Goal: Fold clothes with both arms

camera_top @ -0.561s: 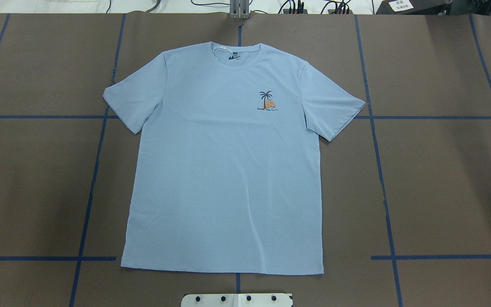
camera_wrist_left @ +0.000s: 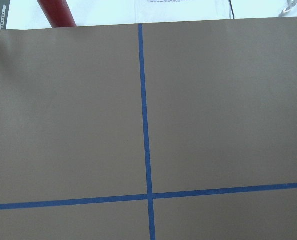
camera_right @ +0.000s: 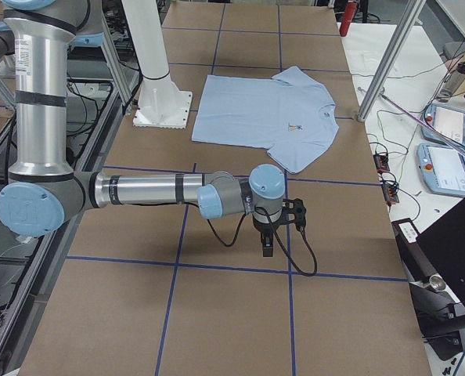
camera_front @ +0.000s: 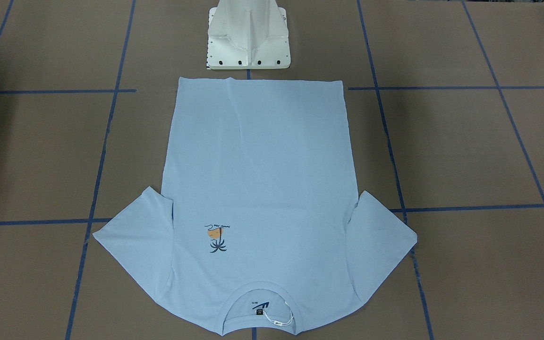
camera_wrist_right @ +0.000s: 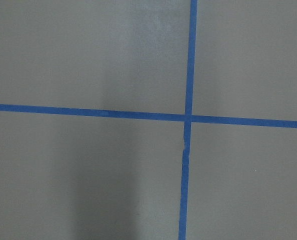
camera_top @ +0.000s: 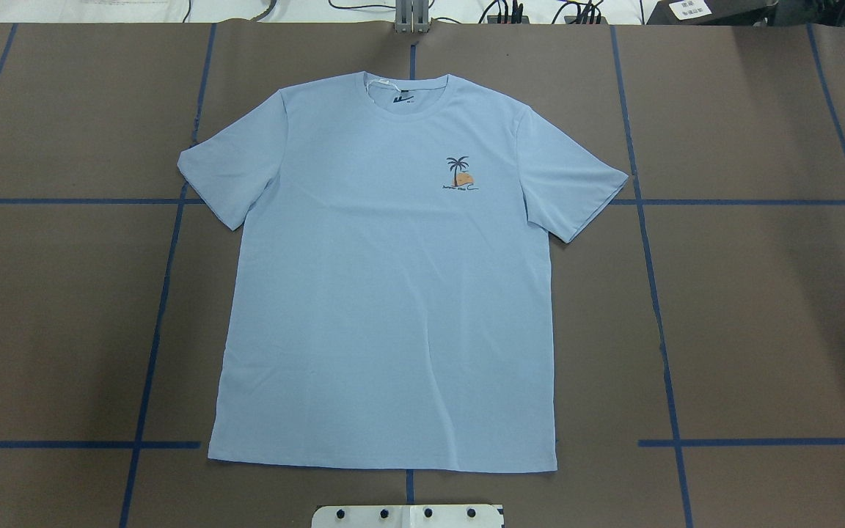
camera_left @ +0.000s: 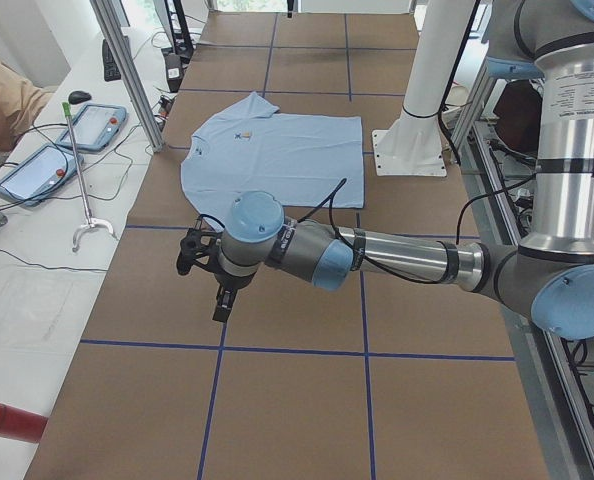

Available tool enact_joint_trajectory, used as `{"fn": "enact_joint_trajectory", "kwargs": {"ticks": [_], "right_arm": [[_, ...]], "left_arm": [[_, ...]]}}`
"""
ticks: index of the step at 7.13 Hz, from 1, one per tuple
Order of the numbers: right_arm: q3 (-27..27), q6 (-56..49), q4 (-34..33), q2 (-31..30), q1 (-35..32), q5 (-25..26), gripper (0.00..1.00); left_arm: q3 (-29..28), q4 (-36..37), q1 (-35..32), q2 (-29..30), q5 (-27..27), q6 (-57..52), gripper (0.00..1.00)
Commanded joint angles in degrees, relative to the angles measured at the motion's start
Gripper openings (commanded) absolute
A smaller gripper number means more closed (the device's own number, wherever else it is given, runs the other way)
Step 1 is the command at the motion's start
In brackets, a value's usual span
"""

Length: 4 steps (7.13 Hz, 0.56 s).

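The light blue T-shirt (camera_top: 393, 293) lies flat and spread out, front up, in the middle of the brown table, collar away from the robot base. It also shows in the front-facing view (camera_front: 258, 179), the left view (camera_left: 277, 150) and the right view (camera_right: 264, 110). The left arm's gripper (camera_left: 221, 305) hangs above bare table well to the shirt's left, and I cannot tell if it is open. The right arm's gripper (camera_right: 266, 244) hangs above bare table well to the shirt's right, and I cannot tell its state either. Neither touches the shirt.
The white pedestal base (camera_front: 248, 42) stands just behind the shirt's hem. Blue tape lines (camera_top: 158, 323) grid the table. A side bench holds tablets (camera_left: 97, 125), a red tube (camera_left: 7, 420) and cables. Aluminium posts (camera_left: 127, 70) stand at the far table edge.
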<state>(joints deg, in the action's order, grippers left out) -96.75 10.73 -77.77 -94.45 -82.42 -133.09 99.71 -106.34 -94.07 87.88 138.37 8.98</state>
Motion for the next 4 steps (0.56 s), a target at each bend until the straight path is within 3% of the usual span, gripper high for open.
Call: {"fn": "enact_joint_trajectory", "kwargs": {"ticks": [1,3,4], "right_arm": [[0.0,1.9,8.6,0.7,12.3,0.2,1.00],[6.8,18.4,12.9,14.1,21.5,0.9,1.00],[14.1,31.8,14.0,24.0,24.1,2.2,1.00]], "left_arm": [[2.2,-2.1,8.1,-1.3,5.9,0.2,1.00],[3.2,-2.8,8.4,-1.8,6.0,0.2,1.00],[5.0,-3.1,8.5,-3.7,6.0,0.1,1.00]]}}
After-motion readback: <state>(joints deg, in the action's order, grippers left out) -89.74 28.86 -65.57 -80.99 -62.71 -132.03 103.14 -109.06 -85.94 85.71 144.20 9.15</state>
